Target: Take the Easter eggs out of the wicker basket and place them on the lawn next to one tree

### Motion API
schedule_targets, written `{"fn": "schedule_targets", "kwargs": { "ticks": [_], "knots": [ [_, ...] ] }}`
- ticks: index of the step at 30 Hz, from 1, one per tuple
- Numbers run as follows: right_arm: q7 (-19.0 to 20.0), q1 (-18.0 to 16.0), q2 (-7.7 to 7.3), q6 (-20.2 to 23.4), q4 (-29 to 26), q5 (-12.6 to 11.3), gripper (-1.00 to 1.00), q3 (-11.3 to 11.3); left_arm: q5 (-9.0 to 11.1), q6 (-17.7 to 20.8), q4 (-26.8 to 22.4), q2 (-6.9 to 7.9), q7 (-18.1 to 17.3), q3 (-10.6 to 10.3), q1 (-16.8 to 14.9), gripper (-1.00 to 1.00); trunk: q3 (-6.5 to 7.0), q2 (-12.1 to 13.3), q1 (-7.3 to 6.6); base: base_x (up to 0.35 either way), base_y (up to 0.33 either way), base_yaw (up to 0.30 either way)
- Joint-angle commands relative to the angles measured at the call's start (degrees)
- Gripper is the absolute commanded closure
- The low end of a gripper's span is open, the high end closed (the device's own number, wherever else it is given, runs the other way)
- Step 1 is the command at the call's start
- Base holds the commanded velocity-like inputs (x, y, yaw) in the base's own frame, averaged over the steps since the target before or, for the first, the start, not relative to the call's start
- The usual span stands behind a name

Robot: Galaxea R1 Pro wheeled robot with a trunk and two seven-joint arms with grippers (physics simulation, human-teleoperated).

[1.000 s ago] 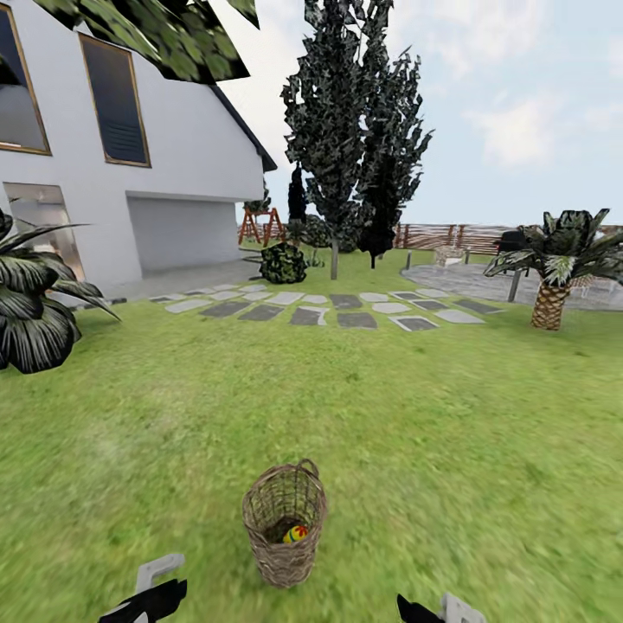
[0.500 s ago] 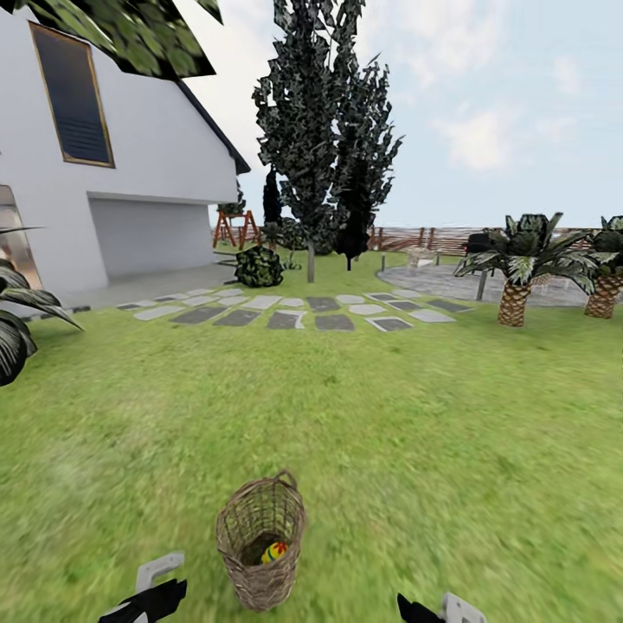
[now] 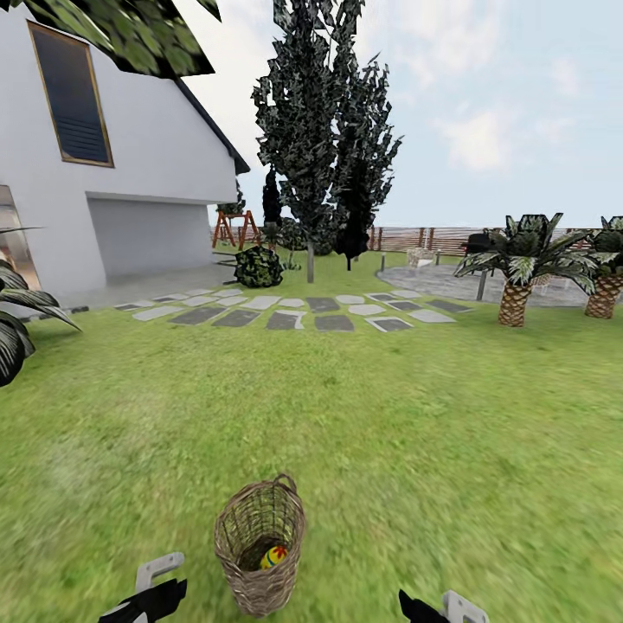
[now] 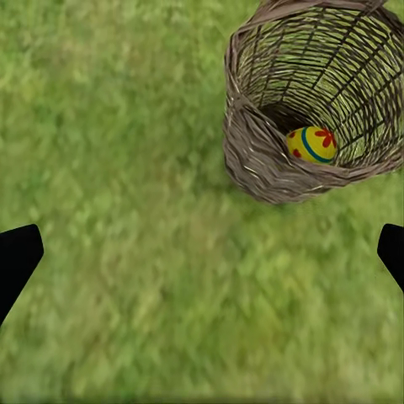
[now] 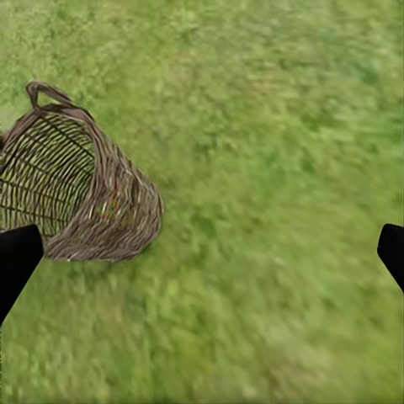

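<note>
The wicker basket (image 3: 260, 554) stands upright on the lawn (image 3: 363, 450) just ahead of me, between my two arms. One yellow Easter egg (image 3: 273, 556) with red flowers and a blue band lies at its bottom, also seen as the egg (image 4: 311, 145) in the basket (image 4: 311, 101) in the left wrist view. The weave hides the rest of the inside. My left gripper (image 4: 202, 261) hovers open over grass beside the basket. My right gripper (image 5: 202, 261) is open too, with the basket (image 5: 76, 185) off to its side. Dark leaves of a tree (image 3: 130, 35) overhang; its trunk is out of view.
A white house (image 3: 104, 208) stands at the left, with stepping stones (image 3: 285, 313) across the grass. Tall dark cypress-like trees (image 3: 320, 112) and a shrub (image 3: 258, 266) stand behind them. Two short palms (image 3: 517, 268) are at the right by a paved patch and fence (image 3: 433, 235).
The camera swung right during the first half second, so the house, trees and basket slid left in the picture. Since then the view is almost still. Both grippers stay open.
</note>
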Motion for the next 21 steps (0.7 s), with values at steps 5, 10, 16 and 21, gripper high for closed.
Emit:
{"fn": "schedule_targets", "kwargs": {
  "ticks": [5, 10, 16, 21],
  "knots": [
    [-0.3, 0.0, -0.04, 0.2, -0.1, -0.4, -1.0, 0.2, 0.0, -0.1, 0.0, -0.02, 0.0, 0.3, 0.0, -1.0, -0.02, 0.0, 0.02, 0.0, 0.0, 0.0],
    [-0.2, 0.0, -0.04, 0.1, -0.1, -0.4, -1.0, 0.3, 0.0, -0.1, 0.0, -0.07, 0.0, 0.3, 0.0, -1.0, -0.02, 0.0, 0.02, 0.0, 0.0, 0.0],
    [-0.1, 0.0, -0.04, 0.1, -0.1, -0.4, -1.0, 0.3, 0.0, -0.1, 0.0, -0.09, 0.0, 0.3, 0.0, -1.0, -0.02, 0.0, 0.02, 0.052, -0.026, 0.0],
    [-0.2, 0.0, -0.04, 0.1, -0.1, -0.6, -1.0, 0.3, 0.0, -0.2, 0.0, -0.1, 0.0, 0.3, 0.0, -1.0, -0.02, 0.0, 0.02, 0.192, -0.089, 0.0]
  ]
}}
